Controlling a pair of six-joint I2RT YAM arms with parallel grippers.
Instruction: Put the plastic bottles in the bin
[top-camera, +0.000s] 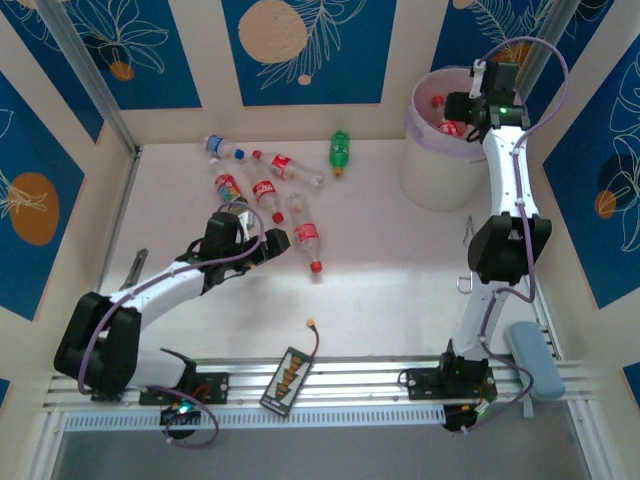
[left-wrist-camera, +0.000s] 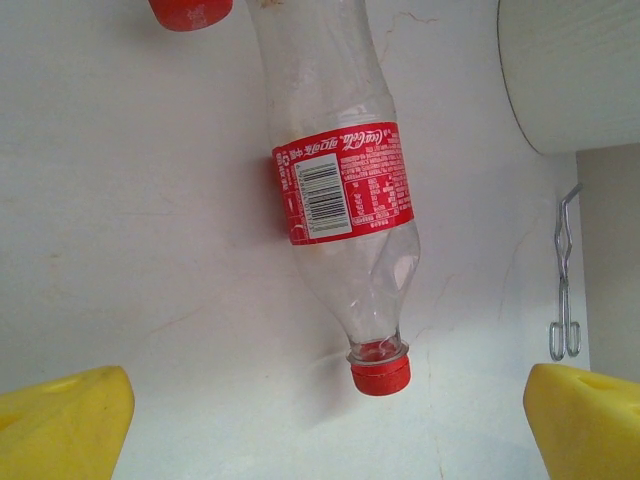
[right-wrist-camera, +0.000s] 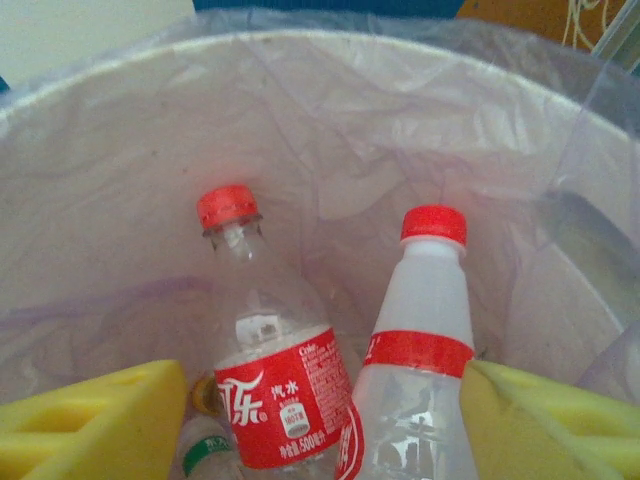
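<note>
At mid-table, just ahead of the left gripper (top-camera: 275, 243), fingers spread to their fullest and holding nothing: a red-labelled bottle (left-wrist-camera: 345, 200) lying flat, cap toward the near edge. Beyond it, more plastic bottles (top-camera: 262, 180) scattered on the tabletop (top-camera: 380, 270), a green one (top-camera: 340, 150) farthest back. At far right, above the bin (top-camera: 432, 185), the right gripper (right-wrist-camera: 320, 420), fingers parted and seemingly gripping nothing, two red-capped bottles (right-wrist-camera: 283, 390) leaning inside the liner below. Possible trouble: a round, crumpled bottle squirting sideways from pads closing off-centre on its taper; a neighbouring cap (left-wrist-camera: 190, 12) nudged away; thin liner snagged on a lifting finger.
</note>
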